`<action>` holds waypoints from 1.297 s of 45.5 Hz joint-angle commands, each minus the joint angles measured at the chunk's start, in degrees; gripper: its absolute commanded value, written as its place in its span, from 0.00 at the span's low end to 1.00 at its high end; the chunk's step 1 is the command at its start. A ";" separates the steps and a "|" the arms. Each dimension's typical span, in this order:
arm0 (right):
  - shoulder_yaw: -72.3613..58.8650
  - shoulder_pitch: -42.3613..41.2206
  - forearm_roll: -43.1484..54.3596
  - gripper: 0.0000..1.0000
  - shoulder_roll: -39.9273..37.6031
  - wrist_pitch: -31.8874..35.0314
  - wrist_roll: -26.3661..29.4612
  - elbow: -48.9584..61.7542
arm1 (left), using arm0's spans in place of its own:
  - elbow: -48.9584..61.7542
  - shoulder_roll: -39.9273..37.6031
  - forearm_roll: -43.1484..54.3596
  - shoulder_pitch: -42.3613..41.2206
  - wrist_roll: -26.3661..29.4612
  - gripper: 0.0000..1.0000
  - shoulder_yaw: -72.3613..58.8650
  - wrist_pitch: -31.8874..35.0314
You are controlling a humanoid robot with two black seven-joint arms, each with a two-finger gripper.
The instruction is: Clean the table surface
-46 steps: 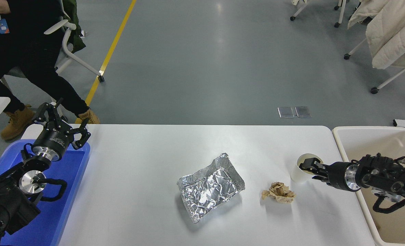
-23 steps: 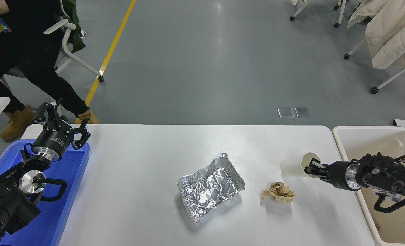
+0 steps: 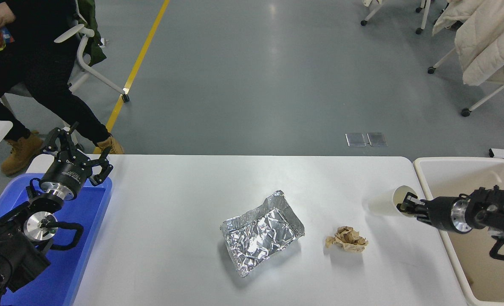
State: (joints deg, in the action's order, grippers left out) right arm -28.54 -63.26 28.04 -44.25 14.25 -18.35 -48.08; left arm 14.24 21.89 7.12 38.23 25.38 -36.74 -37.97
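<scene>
- A grey workshop floor with a yellow line runs behind the rig, with rolling chairs at the far right and a seated person [image 3: 18,63] at the top left; the table surface [image 3: 184,221] fills the lower middle of my view, white and mostly bare.
- On my left the blue tray [image 3: 86,238] sits at the table's edge, and the left gripper [image 3: 75,155] is parked above it with its fingers spread and nothing in them.
- On my right the beige bin [image 3: 447,170] stands just past the table's right end.
- My right gripper [image 3: 408,203] is closed on the rim of a white paper cup [image 3: 388,203]: one finger seems to sit inside the mouth, though the outer finger is hard to make out.
- The cup lies tilted on its side, mouth toward the bin, near the table's right edge; I cannot tell whether it is lifted clear or touching the top.
- I judge the job to be at an early stage: the cup is in hand but not yet over the bin.
- Left to clear: the crumpled foil tray [image 3: 262,231] at mid-table and the brown paper wad [image 3: 347,239] just to its right, both untouched.
- I can make out nothing lying in the bin apart from a small dark speck low on its inner wall.
</scene>
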 commanded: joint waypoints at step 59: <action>2.09 -7.69 8.27 0.00 -9.64 19.86 -0.20 24.41 | 0.00 0.00 0.00 0.00 0.02 1.00 0.00 -0.08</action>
State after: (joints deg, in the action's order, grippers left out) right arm -26.84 -86.16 47.37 -65.93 40.56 -18.53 -41.90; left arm 14.24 21.89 7.12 38.23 25.38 -36.74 -37.98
